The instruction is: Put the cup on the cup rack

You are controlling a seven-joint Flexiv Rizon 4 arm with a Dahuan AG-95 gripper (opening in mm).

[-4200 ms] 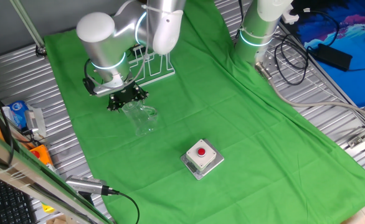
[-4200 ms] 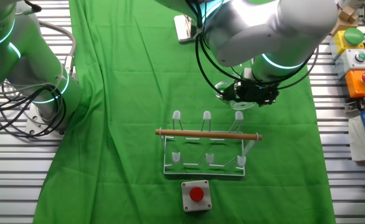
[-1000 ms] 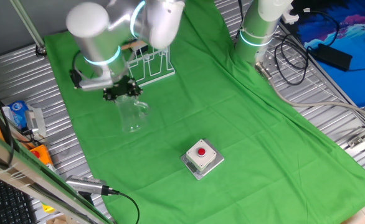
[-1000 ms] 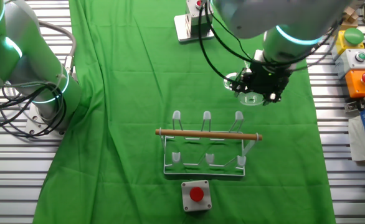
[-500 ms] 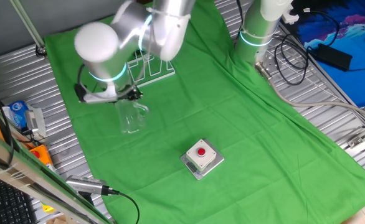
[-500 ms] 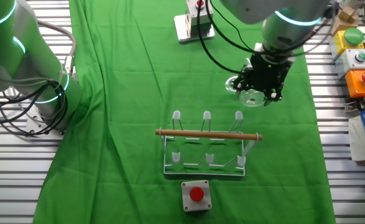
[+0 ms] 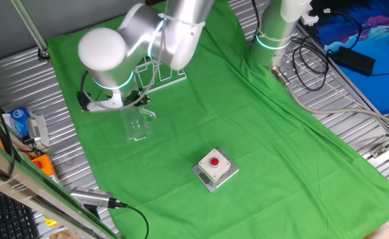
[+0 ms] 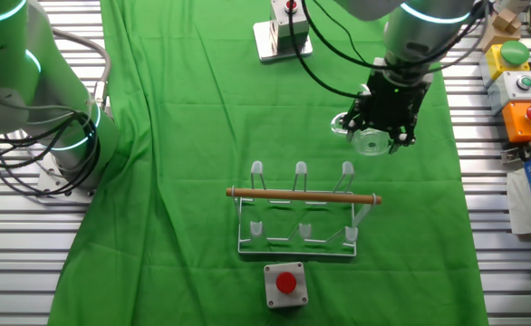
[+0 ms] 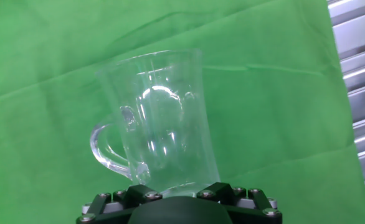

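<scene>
1. Closest in, seen along the fingers, the cup [image 9: 161,118] fills the hand view: clear glass, its handle out to the left, its base end tucked against the black gripper [image 9: 177,194] at the bottom edge. The jaws are clamped on the cup.
2. From the other fixed view the gripper [image 8: 385,110] hangs over the green cloth [image 8: 193,136] with the cup [image 8: 363,136] held under it, apart from the rack.
3. From the one fixed view the cup [image 7: 137,124] hangs below the gripper [image 7: 129,101], mouth pointing down and toward the camera; I cannot tell whether it touches the cloth.
4. The cup rack [image 8: 300,210] stands on the cloth near the held cup, its wooden rod lying level across the thin upright loops. Nothing hangs on it.
5. A grey box with a red button [image 8: 285,282] sits just beside the rack's base.
6. Farther off, a second grey box [image 8: 282,34] lies at the cloth's far end.
</scene>
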